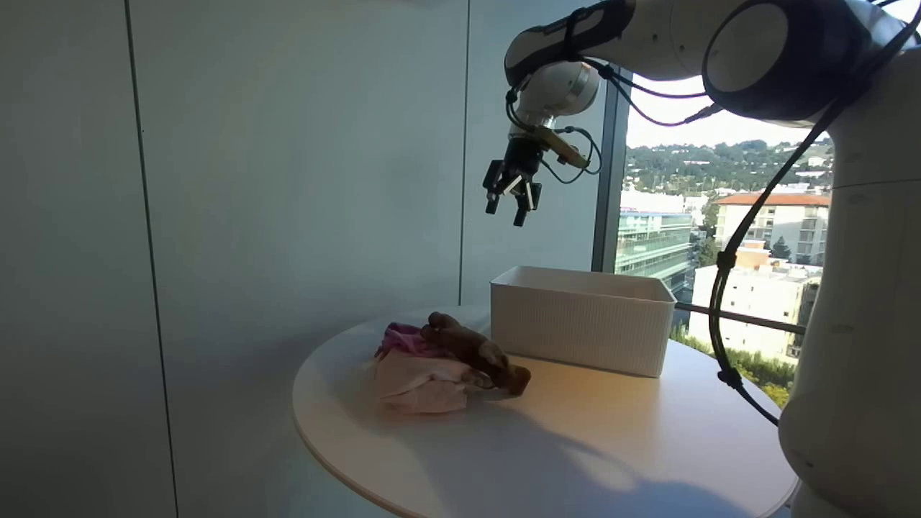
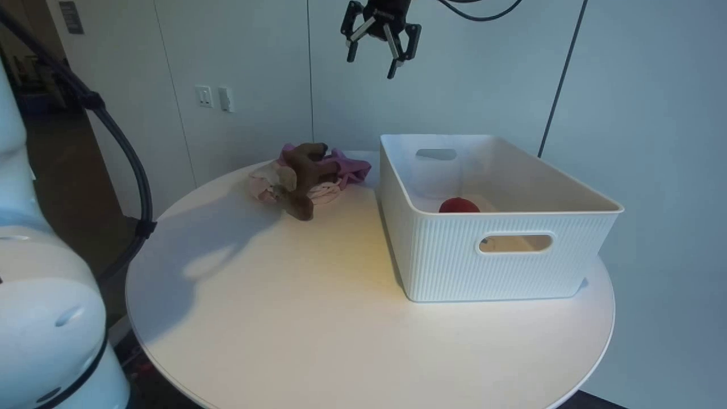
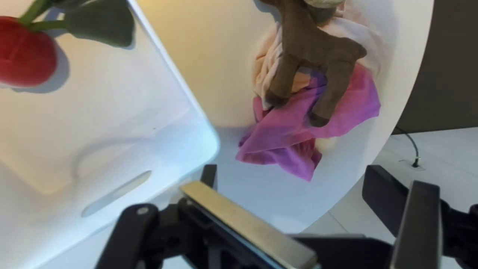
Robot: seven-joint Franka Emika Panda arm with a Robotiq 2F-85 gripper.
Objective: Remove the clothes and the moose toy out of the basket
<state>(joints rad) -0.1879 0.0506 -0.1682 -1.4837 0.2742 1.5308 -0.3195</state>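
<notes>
One gripper (image 1: 506,214) hangs high, jaws wide apart, holding nothing. Down and to one side, the moose (image 3: 321,48) lies on the clothes (image 3: 291,130), long body slanted, outside the basket (image 2: 443,267), so the job looks done. The edge of the table (image 2: 341,329) is near them; free air above leaves room to move.

Moose toy (image 3: 315,48) atop clothes (image 3: 287,130) (crumpled) beside basket (image 1: 581,327)
</notes>
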